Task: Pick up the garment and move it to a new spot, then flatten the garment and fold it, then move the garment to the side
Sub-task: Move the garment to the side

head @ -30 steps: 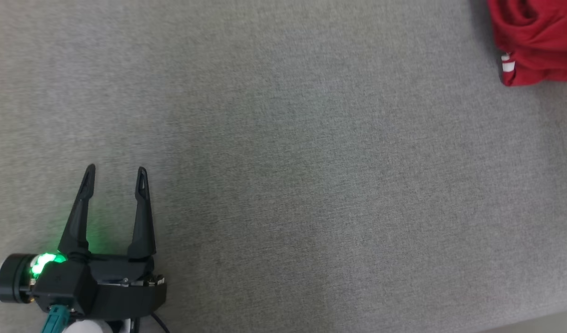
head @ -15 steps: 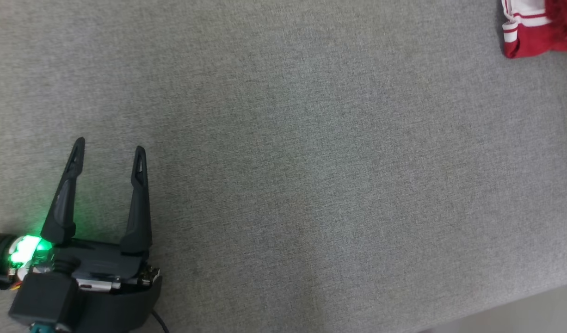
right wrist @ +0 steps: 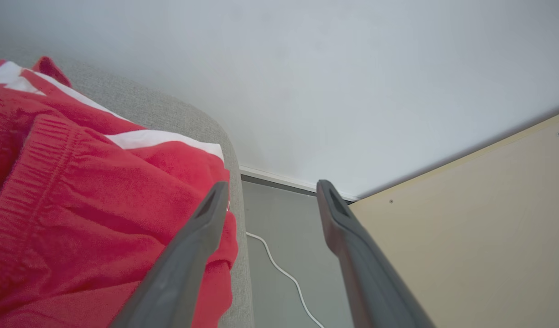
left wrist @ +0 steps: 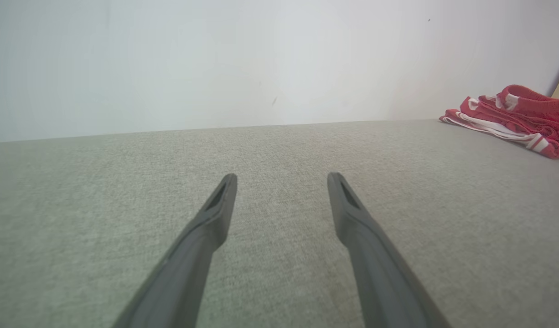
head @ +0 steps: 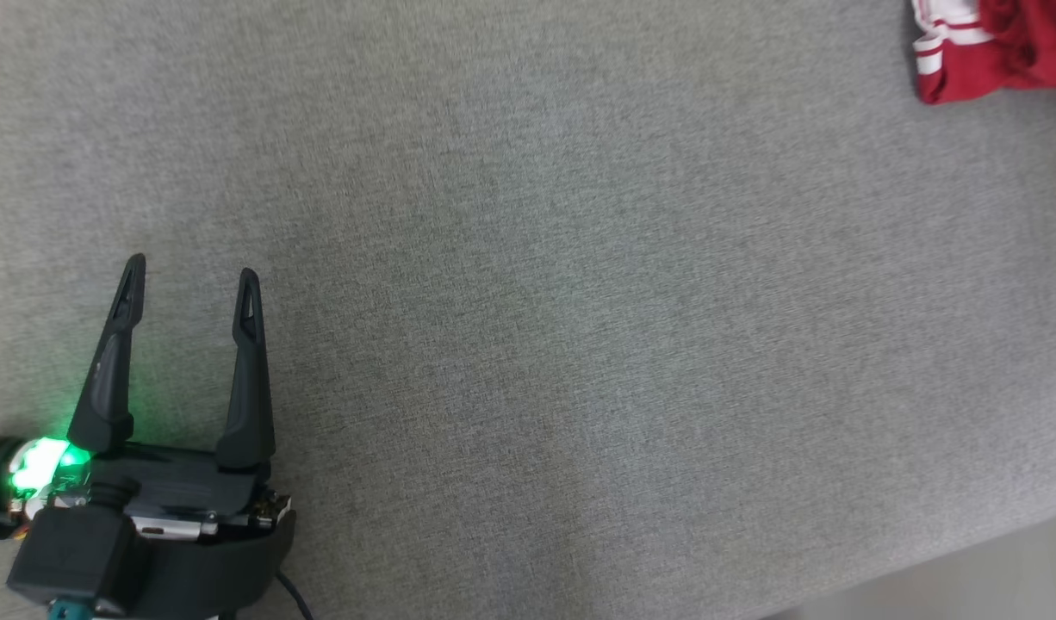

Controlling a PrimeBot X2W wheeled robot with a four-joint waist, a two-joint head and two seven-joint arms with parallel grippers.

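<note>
The garment [head: 993, 52] is red with white stripes and lies bunched at the far right corner of the grey fabric surface [head: 580, 301]. My left gripper [head: 192, 267] hovers open at the near left, far from it, with nothing between its fingers. In the left wrist view the left gripper [left wrist: 282, 176] points across bare fabric, and the garment [left wrist: 512, 114] sits far off to the right. My right gripper [right wrist: 271, 183] stands open at the garment's [right wrist: 79, 182] right edge. Its left finger [right wrist: 188, 255] crosses in front of the red cloth, and the gap between the fingers is empty.
The surface's edge [head: 967, 577] runs along the lower right. Past the rounded corner [right wrist: 236, 182] is grey floor with a white cable [right wrist: 284, 273]. A beige panel [right wrist: 466, 228] stands to the right, and a white wall [left wrist: 261, 59] rises behind the surface.
The garment at the top right has sunk from a taller red bunch into a flatter heap with its white stripes showing. The head camera has shifted, and my left gripper sits slightly higher and further left.
</note>
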